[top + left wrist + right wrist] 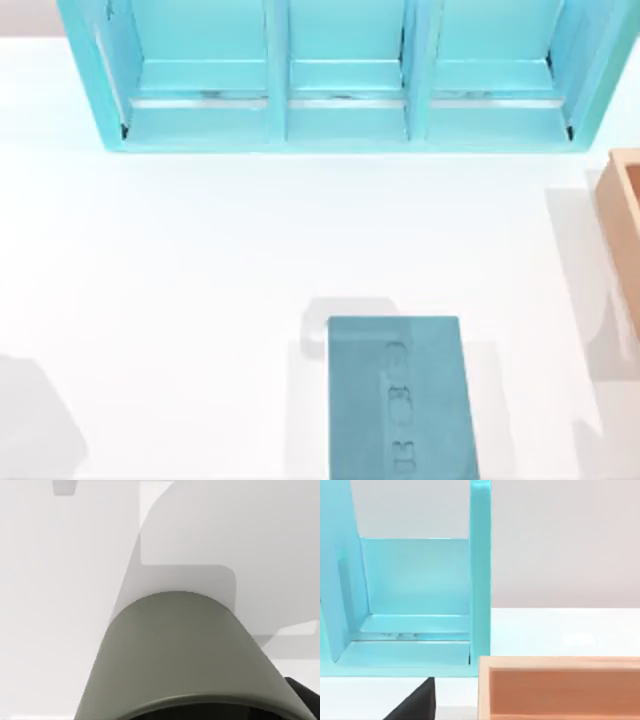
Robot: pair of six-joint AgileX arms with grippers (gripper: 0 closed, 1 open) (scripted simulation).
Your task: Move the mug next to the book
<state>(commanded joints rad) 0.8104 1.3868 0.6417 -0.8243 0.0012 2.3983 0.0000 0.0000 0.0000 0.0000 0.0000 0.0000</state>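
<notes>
Olive-grey mug [180, 655] close under left wrist camera, over white table [45, 605]; pincer state impossible to tell. Risk: dropping or tipping it short of teal book [400, 400].

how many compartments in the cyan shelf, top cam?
3, side by side along the far edge of the table: shelf unit has a left bay, middle bay and right bay. Its upper part is cropped, so more could be hidden.
</notes>
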